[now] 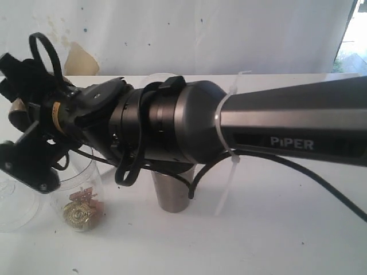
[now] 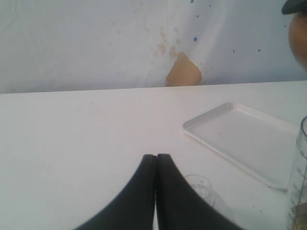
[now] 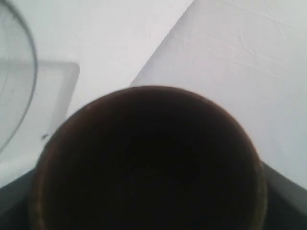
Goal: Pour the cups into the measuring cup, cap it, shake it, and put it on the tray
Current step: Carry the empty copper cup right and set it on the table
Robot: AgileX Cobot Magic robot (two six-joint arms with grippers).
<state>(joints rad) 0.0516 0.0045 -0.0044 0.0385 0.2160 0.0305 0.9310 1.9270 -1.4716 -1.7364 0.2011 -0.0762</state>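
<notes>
My right gripper (image 1: 20, 114) reaches across to the far left and is shut on the brown wooden cup (image 1: 16, 110), held in the air just above and left of the clear measuring cup (image 1: 80, 186). In the right wrist view the wooden cup (image 3: 148, 163) fills the frame, dark inside, with the measuring cup's rim (image 3: 26, 57) beside it. A gold ball and pinkish bits lie in the measuring cup's bottom. The steel tumbler (image 1: 172, 192) stands upright behind the right arm. My left gripper (image 2: 156, 156) is shut on nothing over bare table, near the white tray (image 2: 242, 136).
A clear plastic piece (image 1: 14, 203) lies on the table left of the measuring cup, and a small clear dome (image 2: 199, 184) shows by my left fingers. A white backdrop with a brown patch (image 2: 182, 72) closes the far table edge.
</notes>
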